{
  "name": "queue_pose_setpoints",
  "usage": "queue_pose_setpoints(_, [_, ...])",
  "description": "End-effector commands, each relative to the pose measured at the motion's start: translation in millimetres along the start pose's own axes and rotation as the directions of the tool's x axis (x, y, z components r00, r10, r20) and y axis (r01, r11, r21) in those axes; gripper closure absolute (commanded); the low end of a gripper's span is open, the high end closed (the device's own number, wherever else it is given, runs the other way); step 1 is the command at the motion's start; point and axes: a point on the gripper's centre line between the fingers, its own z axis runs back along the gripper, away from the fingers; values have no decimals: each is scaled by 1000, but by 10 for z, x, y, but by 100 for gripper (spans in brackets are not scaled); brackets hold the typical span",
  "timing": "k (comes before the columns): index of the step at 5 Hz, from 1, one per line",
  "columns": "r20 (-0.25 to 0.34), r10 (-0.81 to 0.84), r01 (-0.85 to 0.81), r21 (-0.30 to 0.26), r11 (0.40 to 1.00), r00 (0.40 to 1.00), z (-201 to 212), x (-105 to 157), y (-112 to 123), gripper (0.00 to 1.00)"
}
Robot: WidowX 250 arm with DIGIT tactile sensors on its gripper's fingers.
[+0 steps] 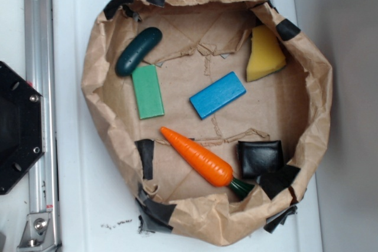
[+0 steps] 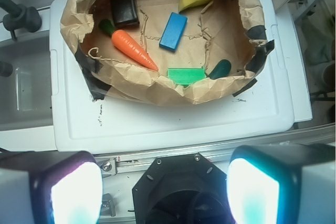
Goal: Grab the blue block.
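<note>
Bright-blue, flat rectangular blue block (image 1: 218, 95), matte, lying tilted, untouched.

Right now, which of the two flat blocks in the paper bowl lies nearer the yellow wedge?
The blue block, in the middle of the bowl. The green block is similar in size but lies farther off, beside the dark teal oblong piece.
</note>
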Motion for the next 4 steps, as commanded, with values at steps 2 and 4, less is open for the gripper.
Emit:
queue_pose_setpoints(2, [-64, 204, -206, -28, 978, 977, -475, 456, 225, 0])
queue_pose_setpoints(4, [-1, 320, -320, -18, 947, 947, -1208, 1380, 335, 0])
